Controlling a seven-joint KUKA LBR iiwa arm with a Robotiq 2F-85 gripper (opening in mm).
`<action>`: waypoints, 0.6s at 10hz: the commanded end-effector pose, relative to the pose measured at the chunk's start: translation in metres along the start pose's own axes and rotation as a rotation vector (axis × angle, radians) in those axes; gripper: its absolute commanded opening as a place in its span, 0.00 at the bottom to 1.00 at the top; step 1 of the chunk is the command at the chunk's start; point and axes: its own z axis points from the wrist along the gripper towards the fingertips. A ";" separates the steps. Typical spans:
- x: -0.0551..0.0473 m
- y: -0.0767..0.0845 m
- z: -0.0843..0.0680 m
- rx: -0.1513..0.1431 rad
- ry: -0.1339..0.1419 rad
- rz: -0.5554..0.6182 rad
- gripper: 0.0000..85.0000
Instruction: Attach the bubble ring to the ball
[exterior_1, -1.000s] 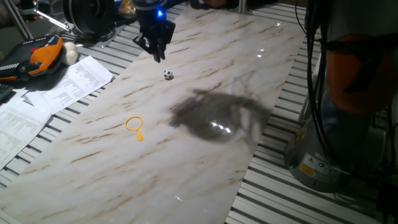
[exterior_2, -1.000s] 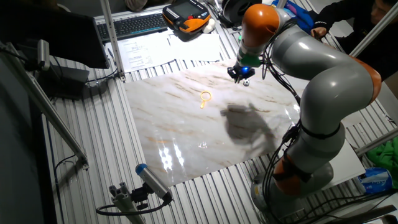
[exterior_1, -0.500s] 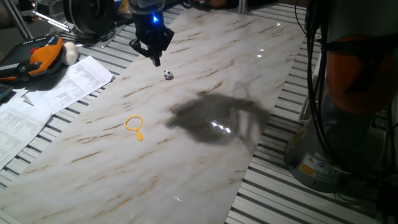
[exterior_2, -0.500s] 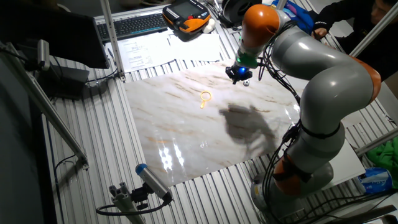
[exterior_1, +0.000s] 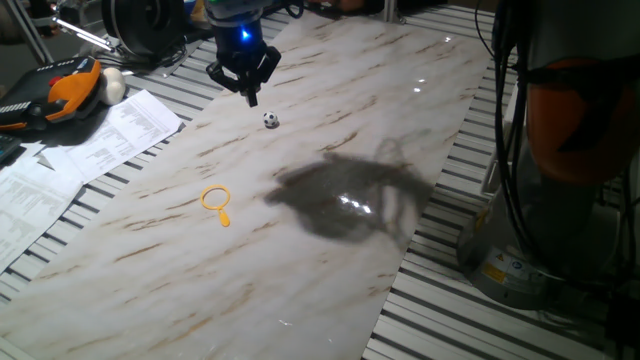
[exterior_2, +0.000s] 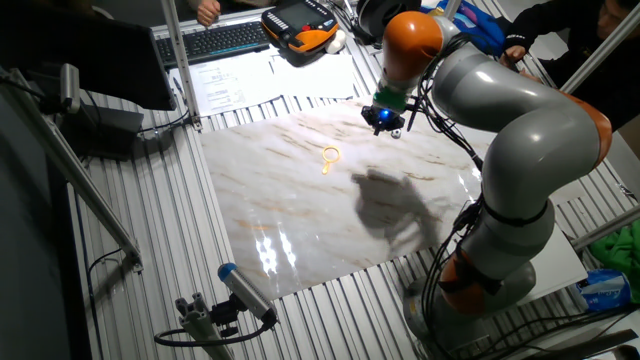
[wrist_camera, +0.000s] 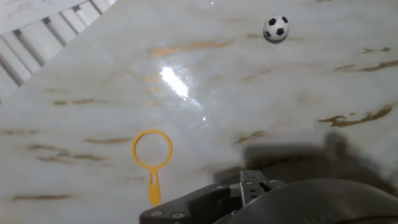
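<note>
The small black-and-white ball (exterior_1: 271, 120) lies on the marble board (exterior_1: 330, 260) toward the far side; it shows in the hand view (wrist_camera: 275, 28) at the top right. The yellow-orange bubble ring (exterior_1: 224, 217) lies flat about a third of the board nearer, apart from the ball; it also shows in the other fixed view (exterior_2: 326, 166) and the hand view (wrist_camera: 153, 186). My gripper (exterior_1: 252, 98) hangs well above the board, a little left of and behind the ball, with its fingers closed together and holding nothing. In the other fixed view the gripper (exterior_2: 384, 120) partly hides the ball.
Printed papers (exterior_1: 90, 140), an orange-and-black handset (exterior_1: 60, 90) and a larger off-white ball (exterior_1: 112, 85) lie left of the board on the slatted table. A keyboard (exterior_2: 215, 40) sits at the left edge. The arm's base (exterior_1: 560, 150) stands at the right.
My gripper has shifted slightly left, away from the ball. The ball and the ring have not moved.
</note>
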 end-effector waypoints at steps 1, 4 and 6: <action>0.000 0.000 0.000 0.010 -0.008 0.069 0.00; -0.001 0.001 -0.001 0.024 -0.019 0.067 0.00; -0.001 0.001 -0.001 0.026 -0.029 0.052 0.00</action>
